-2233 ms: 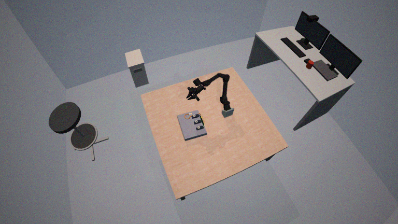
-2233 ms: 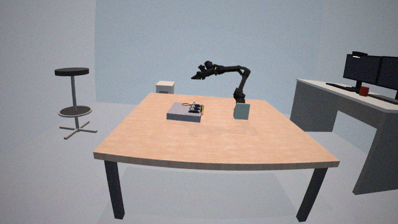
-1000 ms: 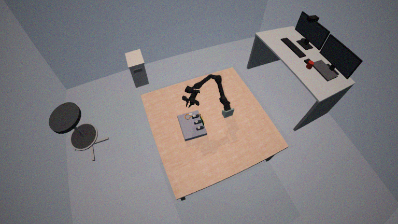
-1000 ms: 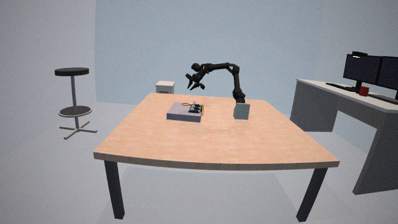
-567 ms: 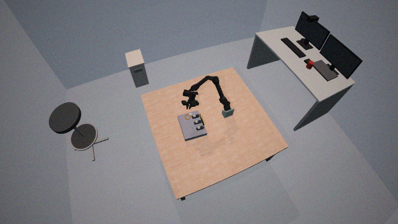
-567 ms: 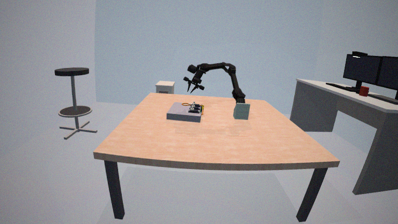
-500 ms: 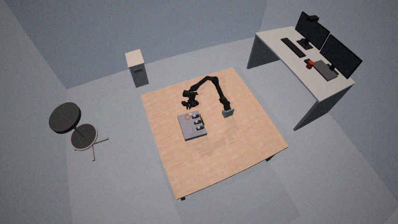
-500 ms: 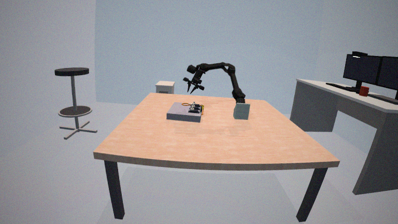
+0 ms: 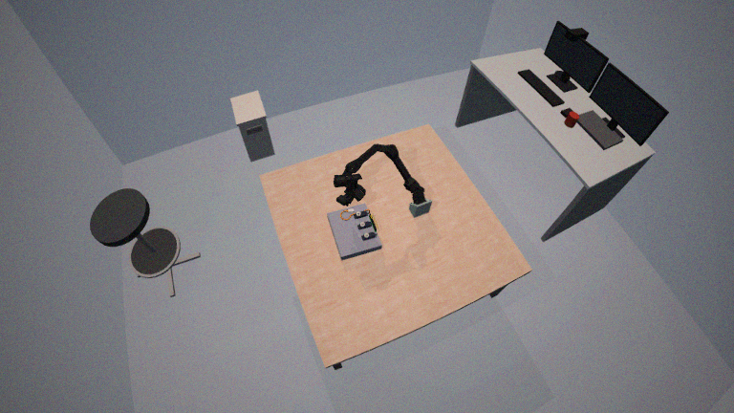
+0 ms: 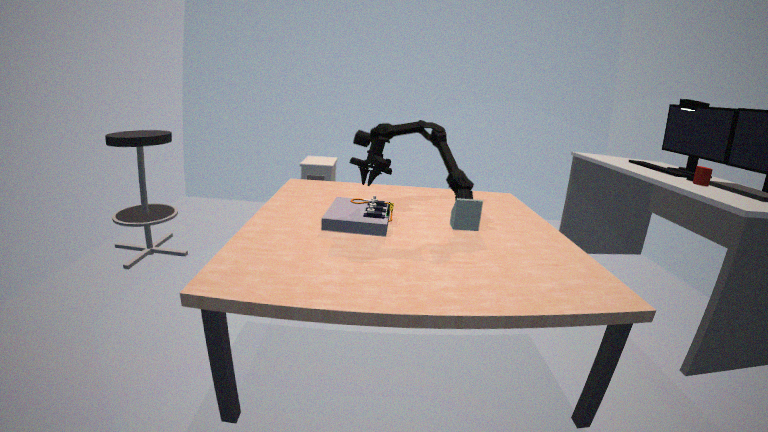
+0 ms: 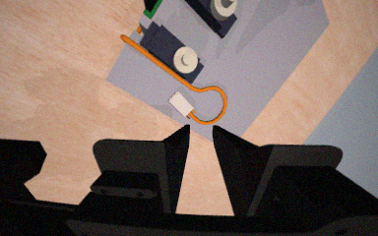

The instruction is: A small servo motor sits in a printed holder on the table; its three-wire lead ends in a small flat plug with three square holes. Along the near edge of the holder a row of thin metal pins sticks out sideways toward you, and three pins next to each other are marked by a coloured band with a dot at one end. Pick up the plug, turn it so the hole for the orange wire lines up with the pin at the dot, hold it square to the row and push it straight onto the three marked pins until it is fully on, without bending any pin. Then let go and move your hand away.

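The white plug (image 11: 181,103) lies on the grey holder (image 11: 276,64) (image 9: 348,246) (image 10: 353,225), beside a servo (image 11: 169,51) with a round white horn. Its orange lead (image 11: 225,102) (image 10: 356,201) loops away from the plug and runs along the servo toward the holder's edge. My gripper (image 11: 201,129) (image 9: 346,203) (image 10: 366,184) is partly open, with a gap and nothing between the fingertips. It points down above the holder's back edge, and in the wrist view the plug is just beyond the left fingertip. The pins and coloured band cannot be made out; a bit of green board (image 11: 154,9) shows in the wrist view.
Two more servos stand in the holder, one (image 9: 364,225) in the middle and one (image 9: 368,235) farther from the gripper. The arm's base stands behind a pale green block (image 9: 420,208) (image 10: 466,215) to the right of the holder on the wooden table (image 9: 433,289) (image 10: 424,280).
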Robot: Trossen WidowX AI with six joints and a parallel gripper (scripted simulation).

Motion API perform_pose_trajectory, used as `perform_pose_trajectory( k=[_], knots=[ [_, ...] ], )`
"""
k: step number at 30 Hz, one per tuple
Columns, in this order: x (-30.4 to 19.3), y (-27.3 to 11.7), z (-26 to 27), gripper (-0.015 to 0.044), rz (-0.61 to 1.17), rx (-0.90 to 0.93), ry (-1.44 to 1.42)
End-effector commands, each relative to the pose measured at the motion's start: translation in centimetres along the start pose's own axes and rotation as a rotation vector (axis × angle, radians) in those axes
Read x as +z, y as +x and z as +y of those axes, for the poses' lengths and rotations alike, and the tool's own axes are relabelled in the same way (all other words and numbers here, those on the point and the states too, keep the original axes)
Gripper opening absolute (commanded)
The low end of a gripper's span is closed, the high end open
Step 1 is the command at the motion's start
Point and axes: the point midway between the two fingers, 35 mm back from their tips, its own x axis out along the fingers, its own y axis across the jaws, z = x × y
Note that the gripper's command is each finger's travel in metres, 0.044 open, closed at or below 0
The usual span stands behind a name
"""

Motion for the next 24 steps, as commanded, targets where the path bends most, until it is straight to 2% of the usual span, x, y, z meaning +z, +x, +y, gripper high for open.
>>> perform_pose_trajectory(
  k=[1,18,24],
  knots=[
    [0.0,0.4,-0.1,0.0115,0.000,0.050,-0.136],
    [0.6,2.3,0.2,0.0115,-0.067,0.253,-0.680],
    [0.6,2.4,0.2,0.0115,-0.077,0.270,-0.728]
  ],
)
